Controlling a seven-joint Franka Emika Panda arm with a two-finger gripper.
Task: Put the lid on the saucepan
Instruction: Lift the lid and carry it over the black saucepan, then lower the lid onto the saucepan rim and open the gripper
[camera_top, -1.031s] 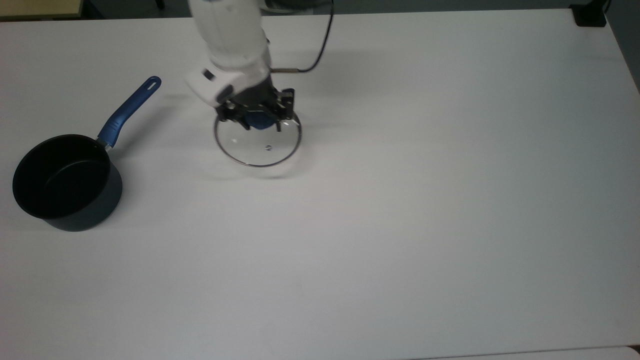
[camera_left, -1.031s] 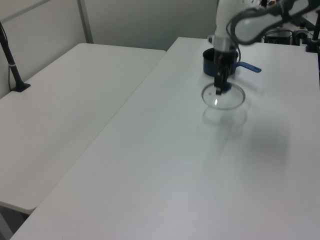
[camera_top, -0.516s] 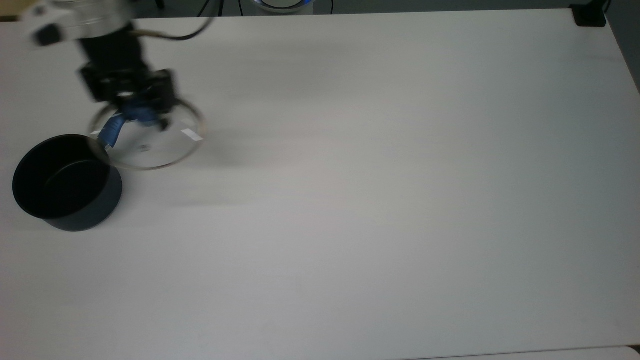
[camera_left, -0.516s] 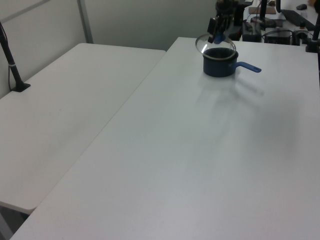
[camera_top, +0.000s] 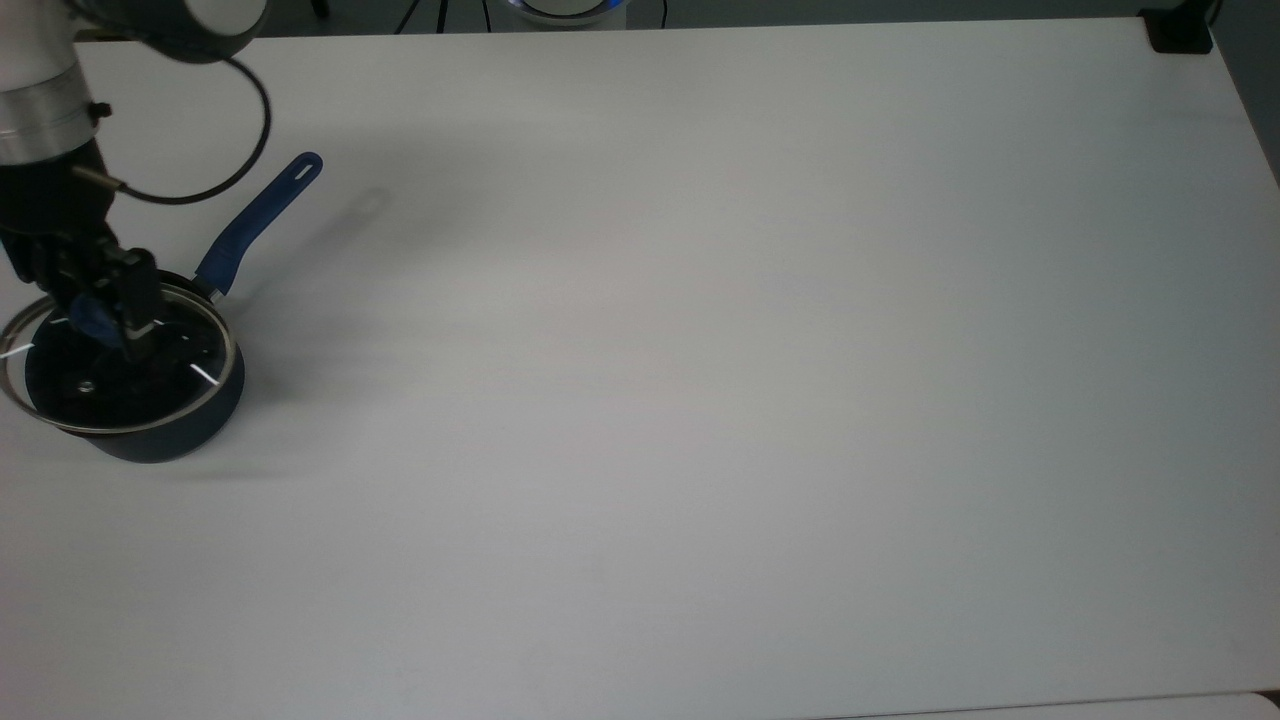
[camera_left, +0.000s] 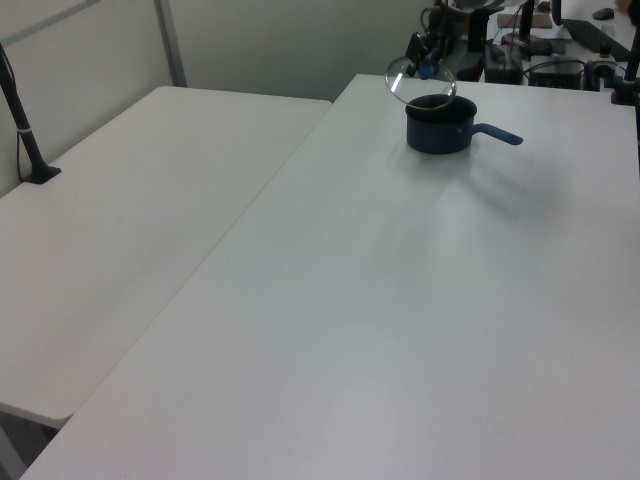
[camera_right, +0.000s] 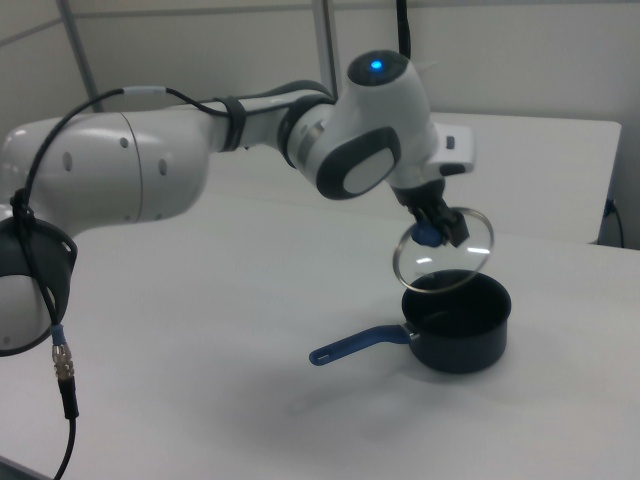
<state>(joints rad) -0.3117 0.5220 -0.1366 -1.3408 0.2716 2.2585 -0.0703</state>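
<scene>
The white Franka arm (camera_right: 150, 170) is reaching across from the right view's left, its bulky segments running roughly level before the rounded white wrist housing with a blue light (camera_right: 375, 110) is turning the hand downward. The black two-finger gripper (camera_right: 432, 225) is pointing down and tilted toward the right view's right, its fingers pinching a blue knob between them; in the top view the gripper (camera_top: 100, 305) is sitting at the far left, below a silver-banded wrist section (camera_top: 40, 110). A thin black cable (camera_top: 235, 150) is looping off the wrist in the top view.
</scene>
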